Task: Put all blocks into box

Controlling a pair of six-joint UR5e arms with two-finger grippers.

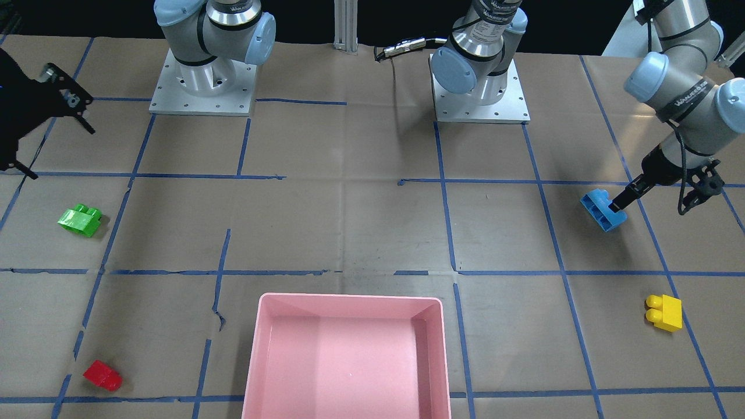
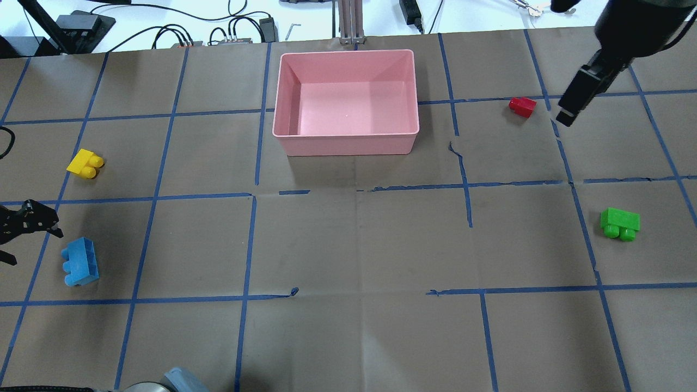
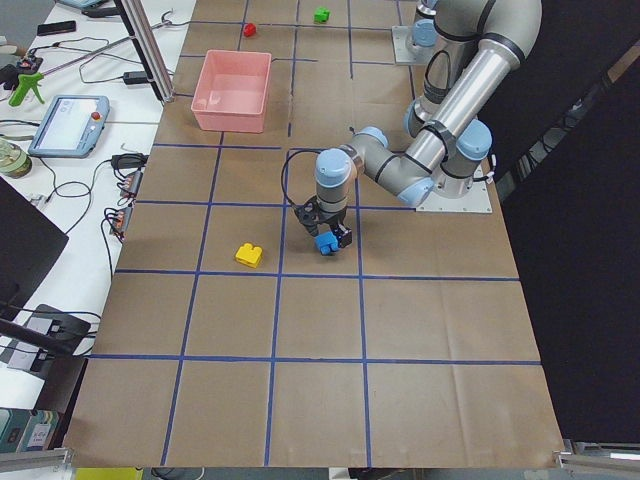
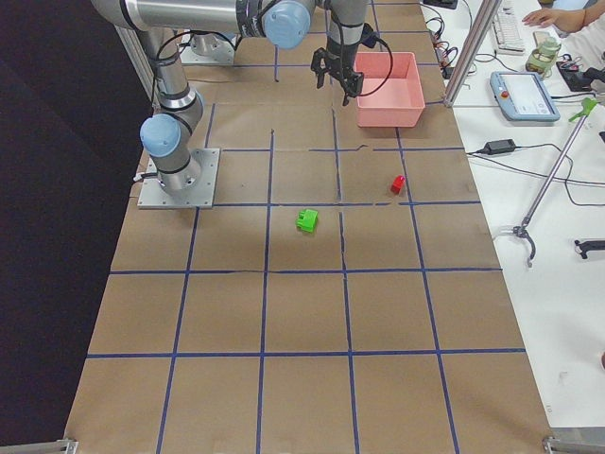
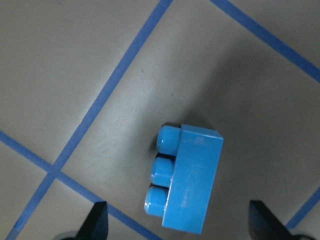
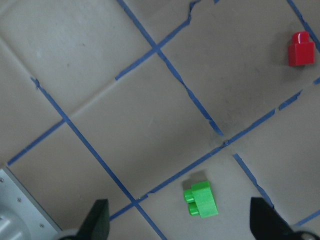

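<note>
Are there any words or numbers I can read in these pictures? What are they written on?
White lettering on the left arm's black band: too blurred to read for sure.
White lettering on the right arm's black ring: too blurred to read for sure.
Screen of the grey tablet: too small to read.
Pink box, blue block, green block: no writing shows.

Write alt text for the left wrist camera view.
A blue three-stud plastic toy brick lies on its side on the brown paper-covered table, studs toward the view's left, between the dark fingertips of the open left end effector. Blue tape lines cross the paper.
</note>
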